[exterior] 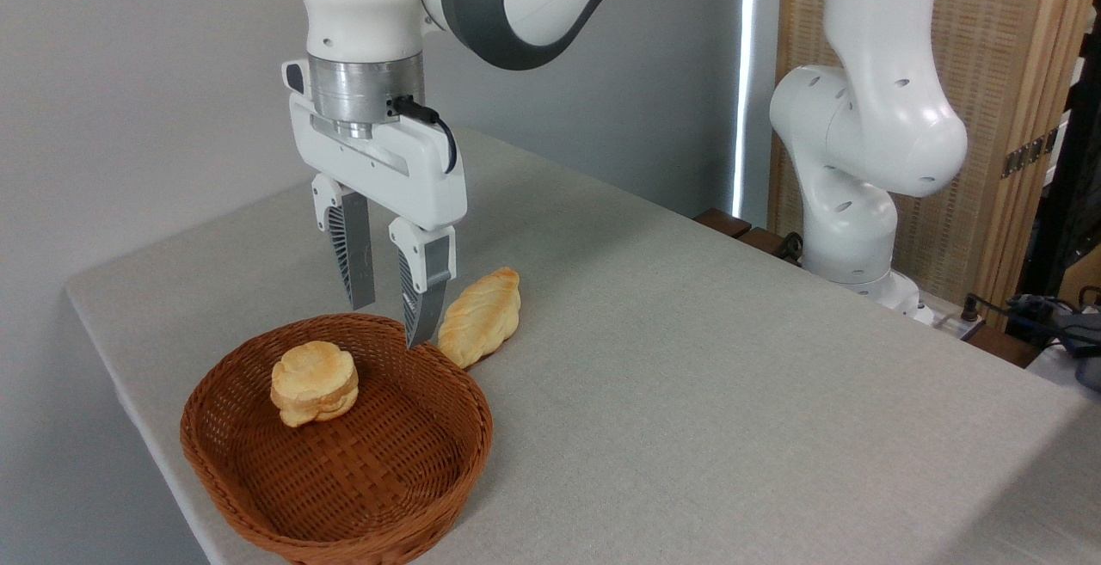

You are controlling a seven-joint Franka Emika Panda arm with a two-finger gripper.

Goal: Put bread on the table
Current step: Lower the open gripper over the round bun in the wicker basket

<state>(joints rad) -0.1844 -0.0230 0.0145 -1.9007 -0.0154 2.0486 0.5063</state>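
Observation:
The bread [314, 382], a small round flower-lobed golden bun, lies inside the brown wicker basket [258, 483] near its back left. The basket rests on the light grey table [688, 393]. My gripper [389, 324] hangs open and empty over the basket's far rim, up and to the right of the bun, its fingertips just above rim height.
An oval braided golden loaf [482, 316] lies on the table right behind the basket, beside my right fingertip. The arm's white base [851, 204] stands at the table's far right edge. The table's left edge runs close to the basket.

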